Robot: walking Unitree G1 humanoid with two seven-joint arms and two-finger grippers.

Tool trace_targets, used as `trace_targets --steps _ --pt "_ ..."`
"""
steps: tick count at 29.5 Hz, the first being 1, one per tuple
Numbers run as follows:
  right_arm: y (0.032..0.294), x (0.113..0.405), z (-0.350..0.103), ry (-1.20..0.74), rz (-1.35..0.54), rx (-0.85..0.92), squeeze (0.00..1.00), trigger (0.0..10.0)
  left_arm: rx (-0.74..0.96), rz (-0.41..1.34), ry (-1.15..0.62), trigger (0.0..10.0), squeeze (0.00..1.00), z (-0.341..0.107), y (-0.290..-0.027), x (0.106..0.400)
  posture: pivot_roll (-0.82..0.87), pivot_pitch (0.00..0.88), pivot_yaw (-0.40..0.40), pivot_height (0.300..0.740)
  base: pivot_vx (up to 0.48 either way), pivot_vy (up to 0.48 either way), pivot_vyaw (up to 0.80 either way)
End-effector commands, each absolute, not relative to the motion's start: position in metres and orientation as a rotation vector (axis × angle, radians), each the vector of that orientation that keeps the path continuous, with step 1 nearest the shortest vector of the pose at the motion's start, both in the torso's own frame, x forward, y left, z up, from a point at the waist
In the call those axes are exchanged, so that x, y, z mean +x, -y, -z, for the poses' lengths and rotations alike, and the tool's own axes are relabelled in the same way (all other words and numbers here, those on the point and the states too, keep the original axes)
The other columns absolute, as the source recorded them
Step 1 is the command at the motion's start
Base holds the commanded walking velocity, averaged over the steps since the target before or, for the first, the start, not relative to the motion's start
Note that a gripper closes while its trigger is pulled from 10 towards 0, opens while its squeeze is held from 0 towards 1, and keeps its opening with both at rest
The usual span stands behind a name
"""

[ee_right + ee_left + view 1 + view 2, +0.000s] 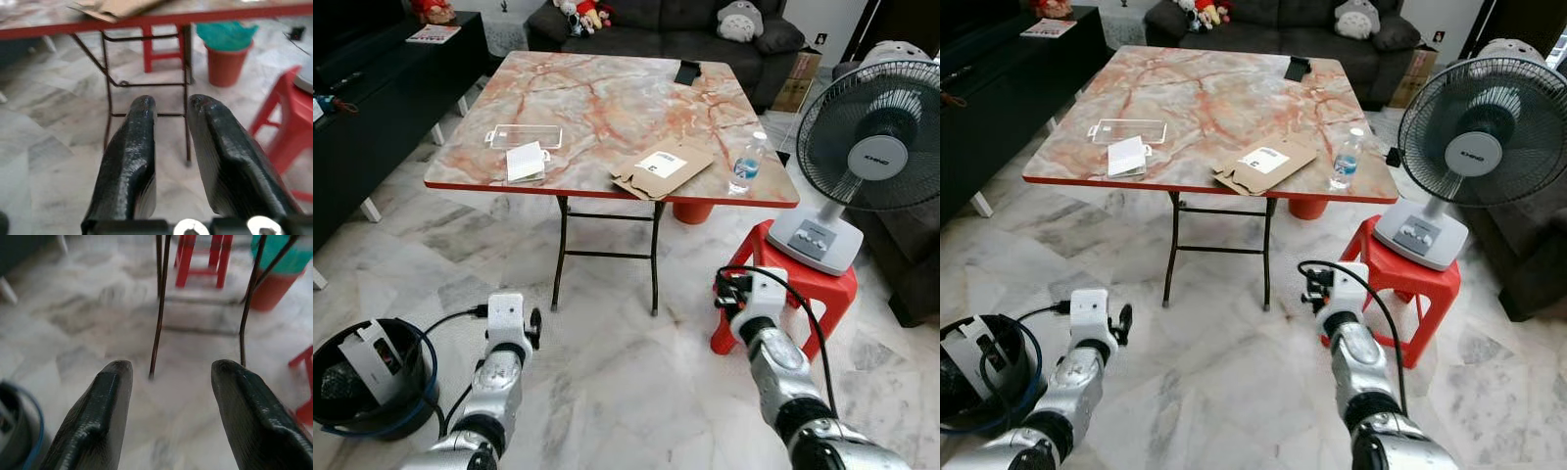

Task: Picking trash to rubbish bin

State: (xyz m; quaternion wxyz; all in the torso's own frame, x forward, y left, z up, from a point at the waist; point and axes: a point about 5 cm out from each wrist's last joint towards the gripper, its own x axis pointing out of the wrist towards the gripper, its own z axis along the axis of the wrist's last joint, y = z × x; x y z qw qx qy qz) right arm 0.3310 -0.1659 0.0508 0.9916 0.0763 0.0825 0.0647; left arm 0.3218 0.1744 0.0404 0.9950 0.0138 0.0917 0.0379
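Trash lies on the marble-patterned folding table (607, 108): a flattened cardboard piece (661, 166) near the front edge, a clear plastic bottle (747, 164) at the front right, a white packet (525, 162) and a clear plastic tray (526, 136) at the front left. The black rubbish bin (328, 416) with a blue rim stands on the floor at my lower left and holds a white carton. Both arms are held low in front of the table. My left gripper (171, 396) is open and holds nothing. My right gripper (171, 127) has its fingers close together with nothing between them.
A red plastic stool (783, 284) carrying a standing fan (871, 147) is close on the right. An orange bin with a teal bag (226, 54) sits under the table behind its metal legs (560, 250). A black cabinet (372, 108) runs along the left and a sofa (656, 34) stands behind.
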Motion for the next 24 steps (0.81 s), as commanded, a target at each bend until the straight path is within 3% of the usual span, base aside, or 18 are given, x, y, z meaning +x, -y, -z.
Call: trace_targets --steps 1,7,24 --pt "0.162 0.337 -0.06 -0.124 -0.149 0.145 0.0 10.0 0.044 -0.073 -0.158 10.0 0.0 -0.044 -0.174 0.323 0.01 0.0 -0.085 0.74 0.0 0.0 0.67" --pt "0.161 0.337 -0.059 -0.14 -0.158 0.178 0.0 10.0 0.048 -0.062 -0.109 10.0 0.0 -0.054 -0.171 0.329 0.01 0.0 -0.086 0.74 0.041 0.0 0.37" --pt "0.162 0.343 -0.069 -0.088 -0.136 0.217 0.0 10.0 0.053 -0.074 -0.064 10.0 0.0 -0.067 -0.176 0.338 0.02 0.002 -0.093 0.74 0.318 0.0 0.05"
